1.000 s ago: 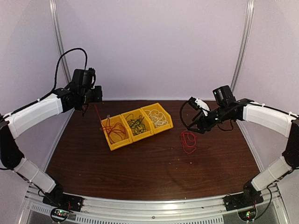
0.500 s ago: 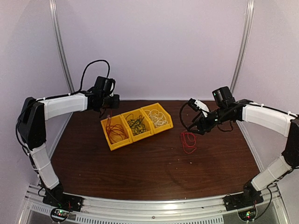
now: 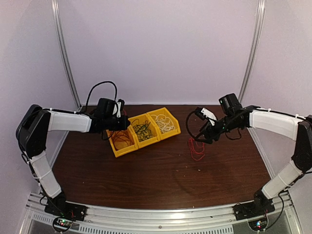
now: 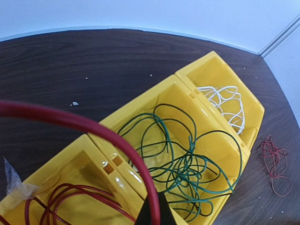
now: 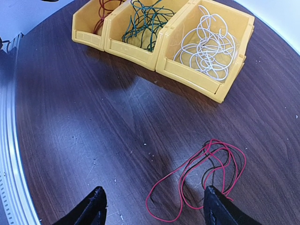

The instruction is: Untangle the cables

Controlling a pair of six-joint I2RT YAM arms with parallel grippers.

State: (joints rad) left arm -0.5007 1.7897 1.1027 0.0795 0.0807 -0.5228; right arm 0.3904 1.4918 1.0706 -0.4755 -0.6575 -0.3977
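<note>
left gripper (image 4: 152, 213) pinching a red cable (image 4: 70, 120) above the left yellow bin (image 4: 86, 161), right gripper (image 5: 157, 208) spread wide over loose red bundle (image 5: 206, 176)

We see three yellow bins (image 5: 131, 49) on a dark brown, wood-grained counter (image 5: 84, 122), holding red cables (image 4: 70, 189), dark green cables (image 4: 187, 166) and white cables (image 5: 206, 47) in turn. A loose bundle (image 3: 197, 147) on the counter is red. Both arms (image 3: 68, 121) wear white shells with black joints, against pale lilac walls (image 3: 161, 48).
</note>
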